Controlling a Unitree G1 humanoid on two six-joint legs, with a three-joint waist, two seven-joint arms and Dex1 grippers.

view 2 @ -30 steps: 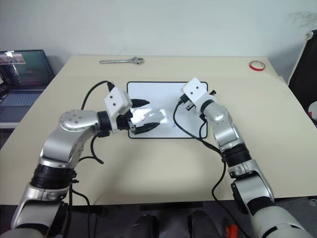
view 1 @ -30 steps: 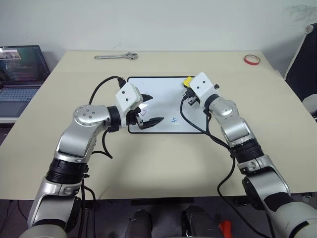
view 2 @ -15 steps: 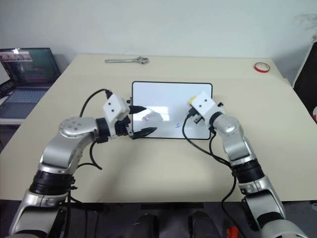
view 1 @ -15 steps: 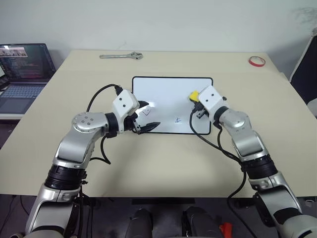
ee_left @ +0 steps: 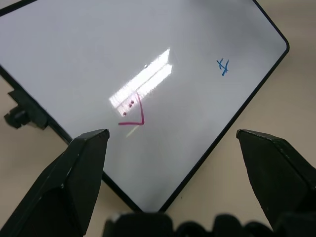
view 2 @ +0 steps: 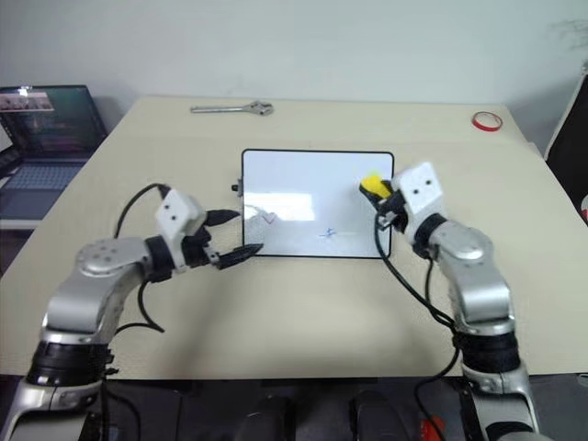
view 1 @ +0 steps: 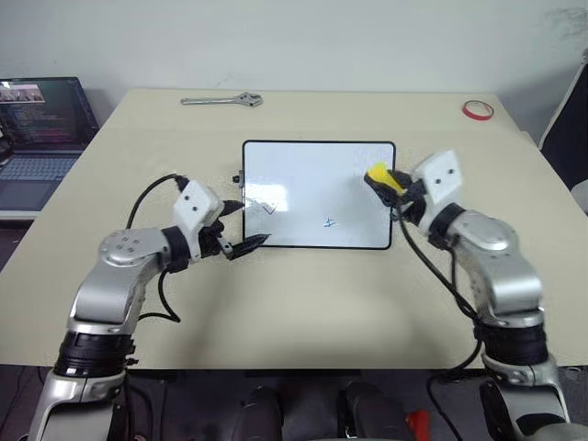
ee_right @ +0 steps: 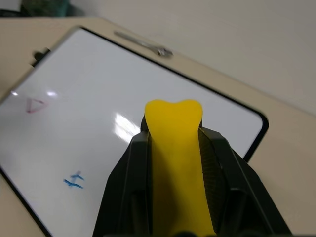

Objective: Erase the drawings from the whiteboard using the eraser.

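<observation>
The whiteboard (view 1: 312, 170) lies flat in the middle of the table. A red drawing (view 1: 268, 209) sits near its left side and a blue one (view 1: 330, 221) near the front middle. My right gripper (view 1: 393, 182) hovers at the board's right edge, shut on the yellow eraser (view 1: 380, 175), which pokes out over the board. In the right wrist view the eraser (ee_right: 175, 148) stands between the black fingers. My left gripper (view 1: 254, 223) is open beside the board's front left corner with nothing in it. In the left wrist view the red drawing (ee_left: 132, 114) and the blue one (ee_left: 222, 66) lie beyond its spread fingers (ee_left: 79, 168).
A metal wrench (view 1: 222, 99) lies at the table's far edge and a red tape ring (view 1: 473, 110) at the far right corner. A laptop (view 1: 41, 115) stands off the table to the left. A chair (view 1: 570, 110) is at the right.
My right gripper has drawn back with the eraser from over the board to its right edge. My left gripper has slid left and lower, off the board to its front left corner.
</observation>
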